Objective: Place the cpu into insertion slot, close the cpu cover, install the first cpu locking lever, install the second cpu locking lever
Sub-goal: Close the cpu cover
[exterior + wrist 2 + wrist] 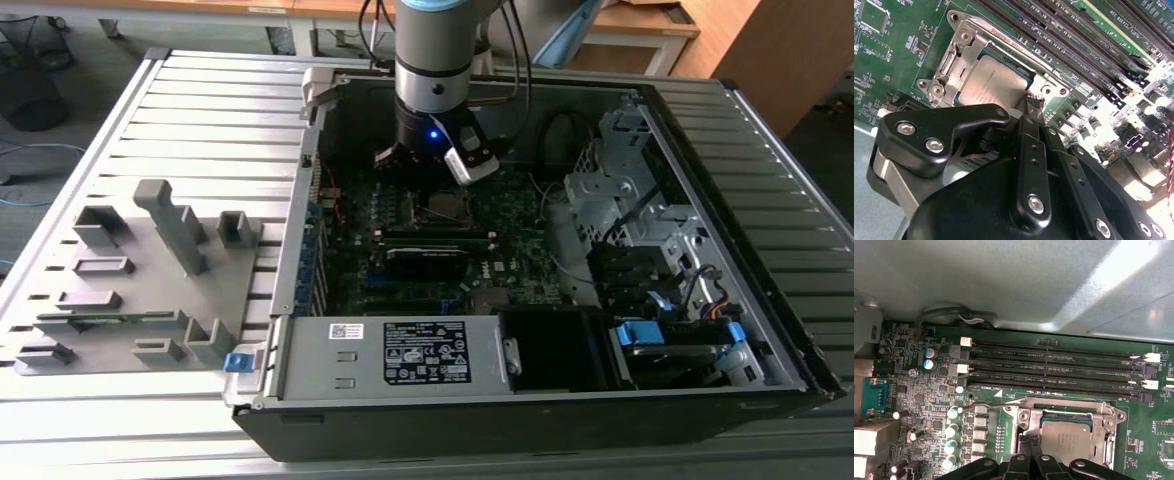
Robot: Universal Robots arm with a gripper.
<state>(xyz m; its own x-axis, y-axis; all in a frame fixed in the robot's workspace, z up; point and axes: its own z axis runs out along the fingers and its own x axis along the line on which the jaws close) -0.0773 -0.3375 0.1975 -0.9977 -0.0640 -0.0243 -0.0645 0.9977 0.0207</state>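
Faintly printed cpu [991,82] sits framed by the lowered cpu cover [956,52]

The small square cpu [991,82] has a dull, matt silver-grey metal top. The thin silver metal cpu cover [955,56] looks shiny and smooth.

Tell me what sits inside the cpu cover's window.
In both wrist views the cpu's dull silver top lies within the cpu cover's square window. The gripper hides the cpu's nearest edge, and whatever lies under the cpu is covered by it.
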